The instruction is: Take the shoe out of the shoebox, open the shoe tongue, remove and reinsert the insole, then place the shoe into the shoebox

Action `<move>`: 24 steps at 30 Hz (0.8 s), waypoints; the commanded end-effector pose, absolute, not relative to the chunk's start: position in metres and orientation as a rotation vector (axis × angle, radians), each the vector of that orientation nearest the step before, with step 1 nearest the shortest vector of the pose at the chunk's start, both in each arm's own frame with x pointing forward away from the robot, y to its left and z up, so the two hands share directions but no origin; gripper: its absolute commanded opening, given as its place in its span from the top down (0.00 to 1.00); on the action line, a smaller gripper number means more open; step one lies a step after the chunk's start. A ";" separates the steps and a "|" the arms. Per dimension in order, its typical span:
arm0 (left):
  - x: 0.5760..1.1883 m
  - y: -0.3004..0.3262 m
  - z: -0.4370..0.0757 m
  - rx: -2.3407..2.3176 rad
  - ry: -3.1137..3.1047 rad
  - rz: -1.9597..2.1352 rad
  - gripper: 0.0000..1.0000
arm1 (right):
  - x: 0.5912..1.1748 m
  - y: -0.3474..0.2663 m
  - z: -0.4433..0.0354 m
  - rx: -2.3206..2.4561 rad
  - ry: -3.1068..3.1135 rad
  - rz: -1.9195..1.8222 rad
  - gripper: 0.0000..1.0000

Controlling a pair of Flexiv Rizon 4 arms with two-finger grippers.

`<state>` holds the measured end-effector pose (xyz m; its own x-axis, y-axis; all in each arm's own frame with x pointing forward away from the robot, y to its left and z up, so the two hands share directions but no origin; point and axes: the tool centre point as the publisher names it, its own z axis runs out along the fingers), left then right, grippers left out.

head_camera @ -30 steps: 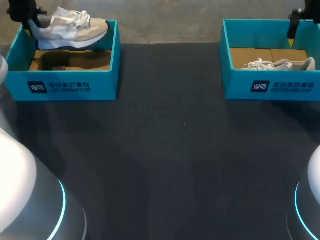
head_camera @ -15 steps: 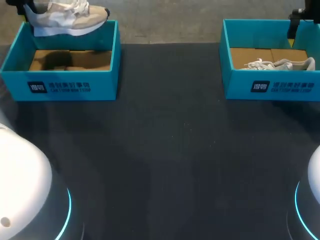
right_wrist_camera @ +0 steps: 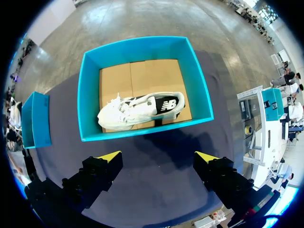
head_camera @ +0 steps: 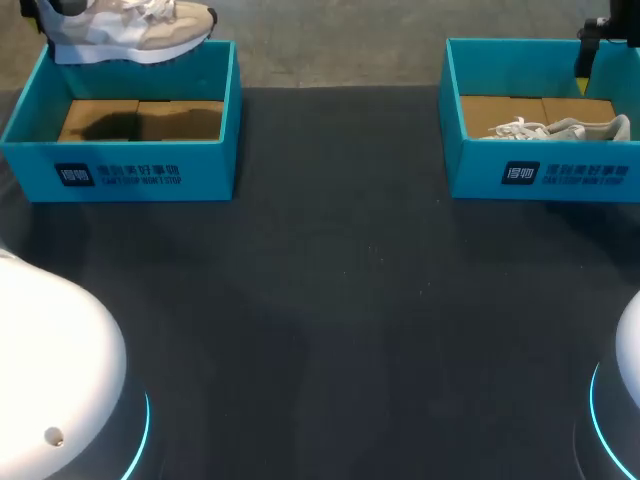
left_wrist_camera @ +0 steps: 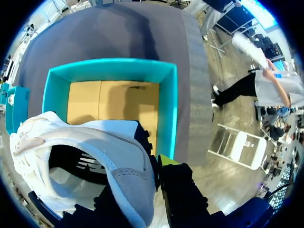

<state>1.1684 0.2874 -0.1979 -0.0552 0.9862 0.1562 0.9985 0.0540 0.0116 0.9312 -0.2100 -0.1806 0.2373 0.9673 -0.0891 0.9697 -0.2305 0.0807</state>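
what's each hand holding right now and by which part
The left hand holds the shoe by its heel rim. The right hand is open and holds nothing.

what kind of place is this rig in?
Looks like a robot manipulation bench, probably a lab: dark table, teal left shoebox and right shoebox, shoe held over the left one.
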 end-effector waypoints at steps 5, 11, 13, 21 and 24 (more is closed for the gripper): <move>1.090 0.275 -0.182 -2.184 -2.230 -0.399 1.00 | 0.931 -0.210 -0.181 2.375 1.869 -0.031 0.00; 1.065 0.261 -0.178 -2.196 -2.238 -0.421 1.00 | 0.931 -0.210 -0.181 2.375 1.869 -0.031 0.00; 1.056 0.256 -0.178 -2.197 -2.240 -0.432 1.00 | 0.931 -0.210 -0.181 2.375 1.869 -0.031 0.00; 1.013 0.233 -0.176 -2.252 -2.186 -0.481 1.00 | 0.931 -0.210 -0.181 2.375 1.869 -0.031 0.00; 1.013 0.233 -0.176 -2.252 -2.186 -0.481 1.00 | 0.931 -0.210 -0.181 2.375 1.869 -0.031 0.00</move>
<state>1.0419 0.2355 -0.1806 0.0093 0.9821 0.1883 0.9963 0.0069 -0.0854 0.9312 -0.2100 -0.1806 0.2372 0.9674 -0.0891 0.9698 -0.2303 0.0807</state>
